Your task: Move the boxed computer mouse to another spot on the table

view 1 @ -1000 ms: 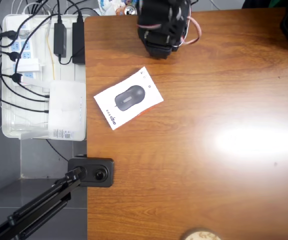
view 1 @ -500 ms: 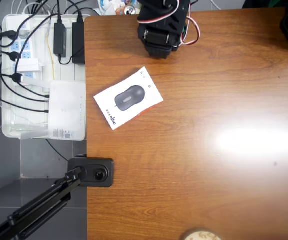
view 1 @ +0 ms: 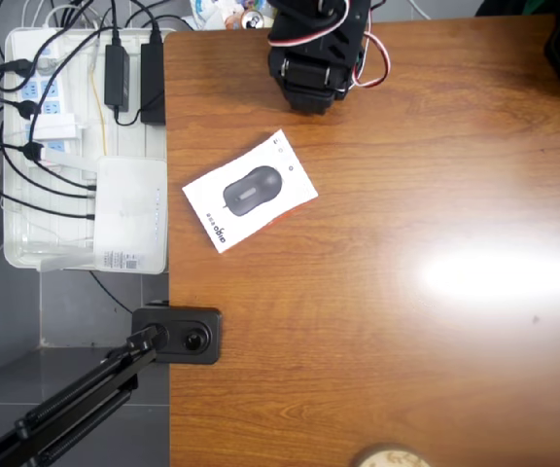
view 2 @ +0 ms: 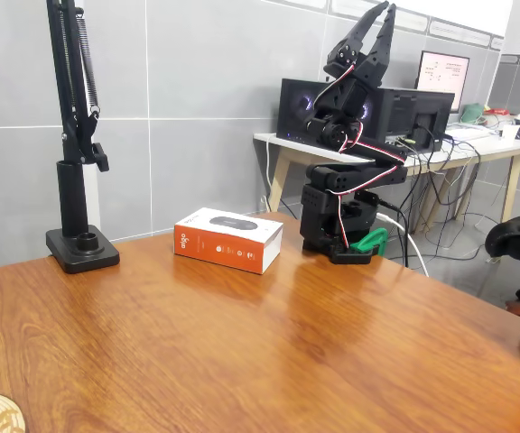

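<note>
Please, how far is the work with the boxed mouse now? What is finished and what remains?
Nothing looks done yet. The boxed computer mouse lies flat on the table near the arm's base, with nothing touching it. Nothing is in hand: the tool is raised high above the base, pointing up, jaws closed and empty. Left to do: reach down, grip the box, carry it to another spot on the table and let it go.

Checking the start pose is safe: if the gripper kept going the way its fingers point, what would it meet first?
Likely nothing: in the fixed view the gripper points up and slightly right into open air, well above the boxed computer mouse. Depth toward the wall is unclear.
</note>
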